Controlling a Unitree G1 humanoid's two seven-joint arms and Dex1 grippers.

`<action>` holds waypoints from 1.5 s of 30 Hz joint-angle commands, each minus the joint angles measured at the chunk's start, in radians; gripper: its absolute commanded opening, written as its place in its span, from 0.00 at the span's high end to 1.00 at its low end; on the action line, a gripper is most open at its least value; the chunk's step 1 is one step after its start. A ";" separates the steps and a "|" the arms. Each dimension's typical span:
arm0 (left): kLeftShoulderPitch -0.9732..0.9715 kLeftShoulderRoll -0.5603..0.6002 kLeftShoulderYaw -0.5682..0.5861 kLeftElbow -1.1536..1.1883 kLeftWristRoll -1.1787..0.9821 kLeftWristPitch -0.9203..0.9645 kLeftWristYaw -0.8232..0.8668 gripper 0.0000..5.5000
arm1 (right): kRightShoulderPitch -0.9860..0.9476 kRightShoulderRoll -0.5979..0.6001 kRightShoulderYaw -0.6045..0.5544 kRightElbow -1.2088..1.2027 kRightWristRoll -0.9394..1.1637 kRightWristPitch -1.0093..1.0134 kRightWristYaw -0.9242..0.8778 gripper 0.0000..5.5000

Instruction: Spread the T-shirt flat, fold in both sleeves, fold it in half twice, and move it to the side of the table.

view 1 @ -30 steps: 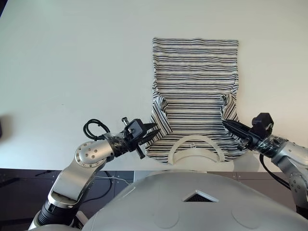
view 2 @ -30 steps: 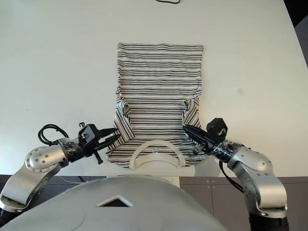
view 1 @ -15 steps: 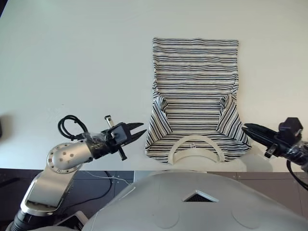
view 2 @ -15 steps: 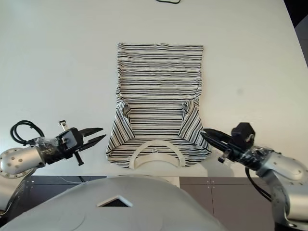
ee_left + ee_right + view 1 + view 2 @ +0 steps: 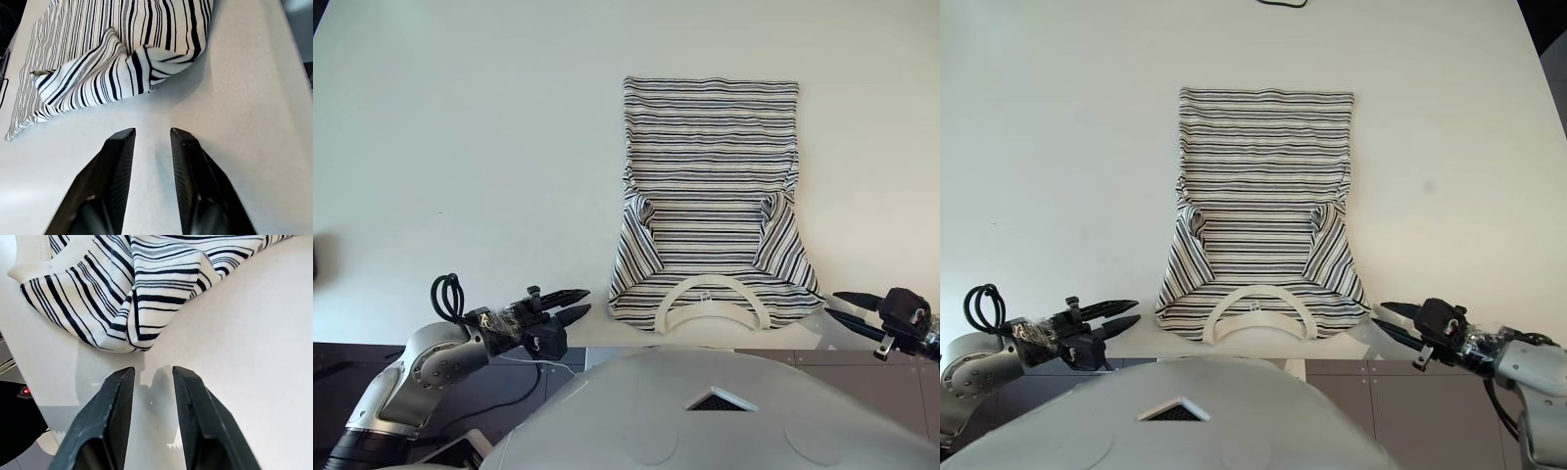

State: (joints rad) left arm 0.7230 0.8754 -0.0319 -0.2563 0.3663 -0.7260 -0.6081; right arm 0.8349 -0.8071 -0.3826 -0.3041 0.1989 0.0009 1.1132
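T-shirt [image 5: 710, 196] lies sleeves-in on table [image 5: 460, 147]; left gripper [image 5: 587, 301], right gripper [image 5: 830, 304] unclenched beside its near corners.

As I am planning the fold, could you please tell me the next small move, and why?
Probably bring the left gripper and right gripper onto the T-shirt at its near corners: its sleeves lie folded in, and both open grippers sit just outside them.

White table [image 5: 460, 147], matte, evenly lit. Small grey smudge [image 5: 1426, 186] at 3 o'clock. Dark cable [image 5: 1281, 3] on the far edge at 12 o'clock. Dark floor [image 5: 1552, 24] beyond the 1 o'clock corner.
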 commanded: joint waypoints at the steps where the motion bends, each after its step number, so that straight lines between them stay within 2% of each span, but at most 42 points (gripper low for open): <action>1: -0.043 -0.038 -0.031 0.010 0.101 -0.042 0.058 0.69 | -0.028 -0.020 0.013 0.008 -0.009 -0.001 -0.001 0.74; 10: -0.098 -0.132 -0.110 0.033 0.274 -0.067 0.201 0.69 | -0.129 -0.063 0.057 0.050 -0.005 0.019 0.019 0.74; 24: -0.160 -0.061 -0.119 0.052 0.276 -0.122 0.254 0.69 | -0.101 -0.036 0.102 0.067 -0.037 -0.017 -0.005 0.74; 27: -0.174 -0.052 -0.146 0.069 0.222 -0.098 0.218 0.61 | -0.109 -0.039 0.116 0.074 -0.040 -0.022 -0.010 0.74; 33: -0.203 -0.037 -0.144 0.041 0.249 -0.113 0.208 0.47 | -0.113 -0.041 0.137 0.094 -0.050 -0.043 -0.020 0.74; 38: -0.252 -0.015 -0.221 0.041 0.243 -0.122 0.139 0.47 | -0.113 -0.039 0.158 0.107 -0.060 -0.061 -0.039 0.74; 45: -0.272 0.008 -0.256 0.065 0.207 -0.095 0.088 0.69 | -0.125 -0.049 0.178 0.121 -0.069 -0.077 -0.055 0.74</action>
State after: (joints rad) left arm 0.4561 0.8561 -0.2805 -0.2094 0.5638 -0.8456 -0.4907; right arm 0.6989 -0.8443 -0.2264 -0.2048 0.1763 -0.0924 1.0685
